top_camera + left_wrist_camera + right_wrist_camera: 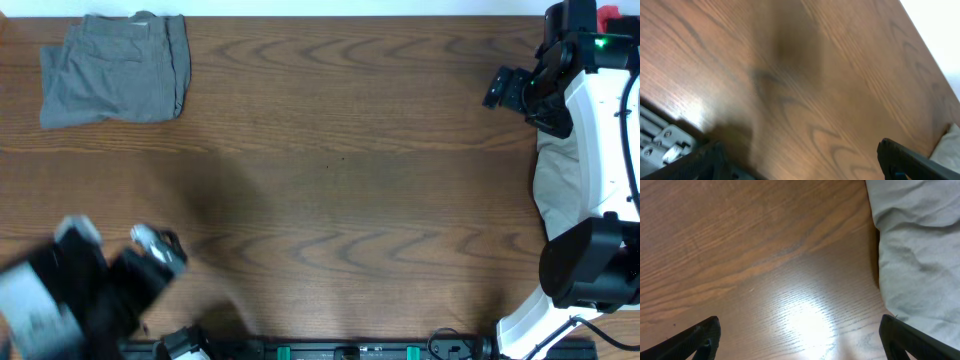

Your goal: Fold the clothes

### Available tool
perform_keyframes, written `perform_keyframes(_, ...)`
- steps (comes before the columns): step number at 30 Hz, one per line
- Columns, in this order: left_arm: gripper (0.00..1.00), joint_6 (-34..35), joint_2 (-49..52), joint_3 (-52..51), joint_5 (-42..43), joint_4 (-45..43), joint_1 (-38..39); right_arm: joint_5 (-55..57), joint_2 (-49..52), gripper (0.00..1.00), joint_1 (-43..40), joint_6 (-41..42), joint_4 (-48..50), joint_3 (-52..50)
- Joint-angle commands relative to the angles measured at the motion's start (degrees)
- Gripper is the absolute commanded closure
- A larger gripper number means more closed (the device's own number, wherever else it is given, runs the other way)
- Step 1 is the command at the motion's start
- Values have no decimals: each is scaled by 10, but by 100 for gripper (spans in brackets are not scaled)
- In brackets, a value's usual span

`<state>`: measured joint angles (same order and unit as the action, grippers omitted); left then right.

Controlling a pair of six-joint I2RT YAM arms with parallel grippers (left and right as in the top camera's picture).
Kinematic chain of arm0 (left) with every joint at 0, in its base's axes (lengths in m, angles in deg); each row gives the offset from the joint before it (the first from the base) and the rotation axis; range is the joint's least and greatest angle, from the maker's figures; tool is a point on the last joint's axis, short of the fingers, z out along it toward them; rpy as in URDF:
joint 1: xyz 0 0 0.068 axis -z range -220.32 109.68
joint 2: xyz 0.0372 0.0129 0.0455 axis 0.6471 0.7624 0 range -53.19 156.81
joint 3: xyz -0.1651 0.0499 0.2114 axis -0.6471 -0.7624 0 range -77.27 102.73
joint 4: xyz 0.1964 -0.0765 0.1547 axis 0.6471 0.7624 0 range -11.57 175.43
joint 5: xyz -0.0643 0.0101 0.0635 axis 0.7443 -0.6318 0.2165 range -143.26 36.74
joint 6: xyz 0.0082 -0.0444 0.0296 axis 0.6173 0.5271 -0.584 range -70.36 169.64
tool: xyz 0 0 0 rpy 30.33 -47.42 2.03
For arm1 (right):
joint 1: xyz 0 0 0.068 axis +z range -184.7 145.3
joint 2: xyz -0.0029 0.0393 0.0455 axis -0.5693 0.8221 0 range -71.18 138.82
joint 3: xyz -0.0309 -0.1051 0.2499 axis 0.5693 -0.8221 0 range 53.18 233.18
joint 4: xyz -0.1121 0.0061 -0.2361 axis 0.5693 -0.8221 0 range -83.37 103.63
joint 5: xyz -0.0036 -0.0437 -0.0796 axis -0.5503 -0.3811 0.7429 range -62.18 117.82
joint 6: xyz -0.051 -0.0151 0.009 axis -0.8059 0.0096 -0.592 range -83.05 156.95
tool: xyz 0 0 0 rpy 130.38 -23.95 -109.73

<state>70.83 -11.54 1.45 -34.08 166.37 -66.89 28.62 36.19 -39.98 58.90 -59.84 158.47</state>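
Observation:
A folded grey garment (pixel 115 68) lies at the table's far left corner. A pale grey-white garment (pixel 562 182) lies crumpled at the right edge, partly under the right arm; it also shows in the right wrist view (pixel 920 255). My left gripper (pixel 158 247) is blurred near the front left edge, open and empty over bare wood (pixel 800 160). My right gripper (pixel 506 88) is open and empty at the far right, just left of the pale garment (pixel 797 337).
The wooden table (pixel 340 170) spans the view. The right arm's white base (pixel 590 290) stands at the front right. A black rail (pixel 350 350) runs along the front edge.

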Motion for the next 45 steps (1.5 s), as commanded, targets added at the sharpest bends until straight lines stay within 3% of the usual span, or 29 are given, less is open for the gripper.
perform_keyframes(1, 2, 3, -60, -3, 3, 19, 0, -2, -1, 1, -7, 7, 0, 1)
perform_keyframes(9, 2, 4, -177, -3, 2, 41, 0, -2, -1, 1, -7, 7, 0, 1)
perform_keyframes(14, 2, 0, -195, -3, 4, -52, 0, -2, -1, 1, -7, 7, 0, 1)
perform_keyframes(18, 2, -68, -196, -24, 38, -117, 0, -2, -1, 1, -7, 7, 0, 1)
perform_keyframes(20, 2, -71, -200, -44, 40, -142, 9, -2, -1, 1, -7, 7, 0, 1)
perform_keyframes(30, 2, -132, -292, -295, 26, -486, 190, -2, -1, 1, -6, 7, 0, 1)
perform_keyframes(36, 2, -132, -344, -454, -31, -615, 225, -2, -1, 1, -7, 7, 0, 1)
perform_keyframes(42, 2, -133, -393, -578, -35, -749, 228, -2, -1, 1, -6, 7, 0, 1)
perform_keyframes(45, 2, -133, -416, -625, -54, -776, 229, -2, -1, 1, -7, 7, 0, 1)
